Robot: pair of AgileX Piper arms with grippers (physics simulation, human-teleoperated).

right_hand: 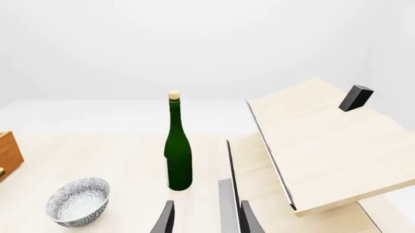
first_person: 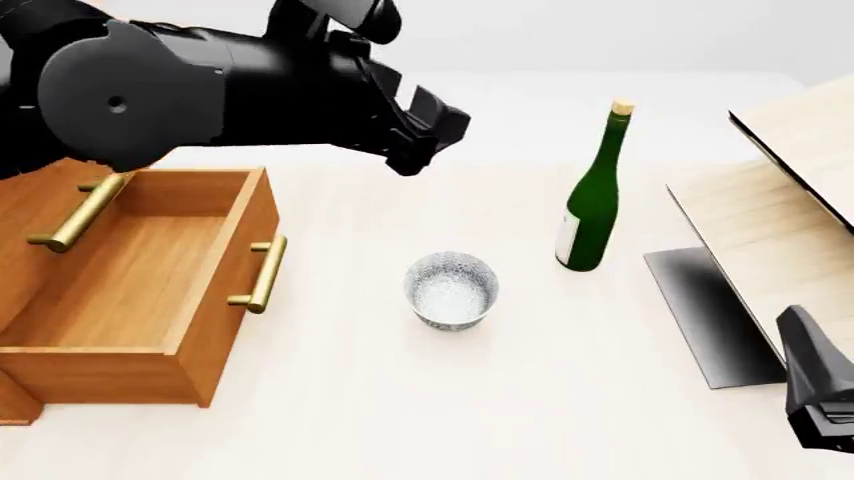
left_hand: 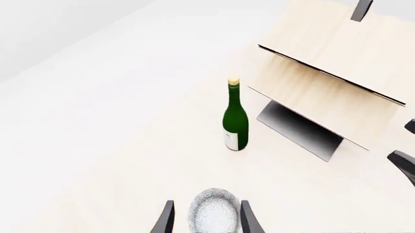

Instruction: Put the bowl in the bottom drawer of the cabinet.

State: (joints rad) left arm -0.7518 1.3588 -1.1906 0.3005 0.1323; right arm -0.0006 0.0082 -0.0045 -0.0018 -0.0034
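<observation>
The bowl (first_person: 451,289) sits upright on the pale table (first_person: 400,400), free of both arms, just beside the pulled-out bottom drawer (first_person: 127,285) of the cabinet (first_person: 27,210). The drawer is open and nothing shows inside it; its brass handle (first_person: 260,273) faces the bowl.

The left gripper (left_hand: 206,216) hangs above the table with the bowl (left_hand: 214,211) showing between its two dark fingers (left_hand: 164,218) in the left wrist view. Jaws spread wide, nothing held; in the front view the left arm (first_person: 227,90) is well above the bowl, not touching.

The right gripper (right_hand: 206,216) is low and off to the far side from the drawer, fingers parted a moderate gap, holding nothing. Ahead of it stands the green bottle (right_hand: 178,145), upright, cork on top. The bowl (right_hand: 78,201) lies beyond the bottle toward the drawer side, well apart from this gripper. Close beside the right gripper is the light-wood structure (right_hand: 318,141) with a black panel (first_person: 707,315) underneath.
</observation>
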